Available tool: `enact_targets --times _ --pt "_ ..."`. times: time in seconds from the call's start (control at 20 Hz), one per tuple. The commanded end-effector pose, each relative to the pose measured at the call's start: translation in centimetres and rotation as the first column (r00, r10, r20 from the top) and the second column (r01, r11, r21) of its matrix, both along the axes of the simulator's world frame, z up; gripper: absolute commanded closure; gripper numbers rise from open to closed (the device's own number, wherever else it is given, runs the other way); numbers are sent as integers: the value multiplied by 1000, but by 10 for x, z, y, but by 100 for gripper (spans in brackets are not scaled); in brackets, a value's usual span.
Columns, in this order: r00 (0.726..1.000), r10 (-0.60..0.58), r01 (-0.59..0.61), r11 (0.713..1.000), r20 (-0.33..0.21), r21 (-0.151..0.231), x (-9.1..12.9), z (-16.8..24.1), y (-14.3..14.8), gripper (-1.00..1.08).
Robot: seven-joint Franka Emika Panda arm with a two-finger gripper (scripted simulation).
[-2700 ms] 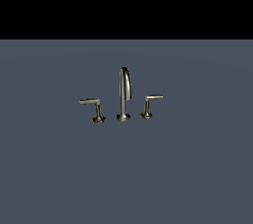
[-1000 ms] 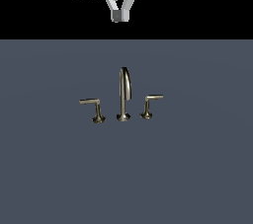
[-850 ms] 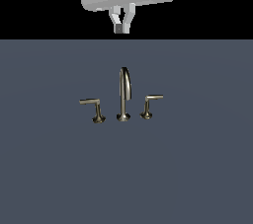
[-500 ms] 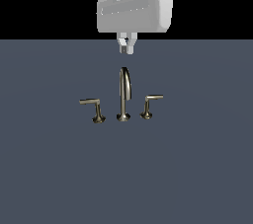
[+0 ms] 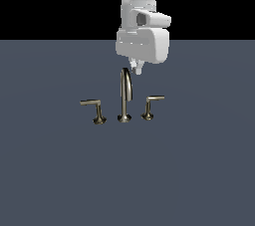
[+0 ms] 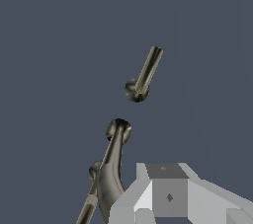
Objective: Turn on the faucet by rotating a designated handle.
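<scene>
You see a brushed brass-grey metal faucet (image 5: pixel 125 95) with a thin arched gooseneck spout on a flat slate-grey worktop (image 5: pixel 199 170). The smaller short-armed lever handle (image 5: pixel 151 106) on its flared stem stands beside the spout, on the exterior view's right. The matte white jaws (image 5: pixel 136 67) hang above the spout; you cannot tell whether they are parted

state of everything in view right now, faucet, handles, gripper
faucet: upright on the flat surface, untouched, no water visible
handle: on the exterior view's right of the spout, free, lever roughly level
longer lever handle: on the exterior view's left, free, lever roughly level
gripper: hanging just above the spout top, holding nothing; whether the fingers are open cannot be told
</scene>
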State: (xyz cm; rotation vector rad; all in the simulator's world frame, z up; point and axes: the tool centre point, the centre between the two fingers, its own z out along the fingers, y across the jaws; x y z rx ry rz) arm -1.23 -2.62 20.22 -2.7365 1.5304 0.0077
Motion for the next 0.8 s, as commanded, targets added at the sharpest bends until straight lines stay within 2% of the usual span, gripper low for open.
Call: enact_targets --times 0.0,0.4,0.75 --pt "998 -60 60 998 1 -2 13 -17 -9 108" --pt "970 -244 244 970 1 -8 51 -68 -43 108" --pt "936 -352 352 936 1 -9 71 -98 -68 108"
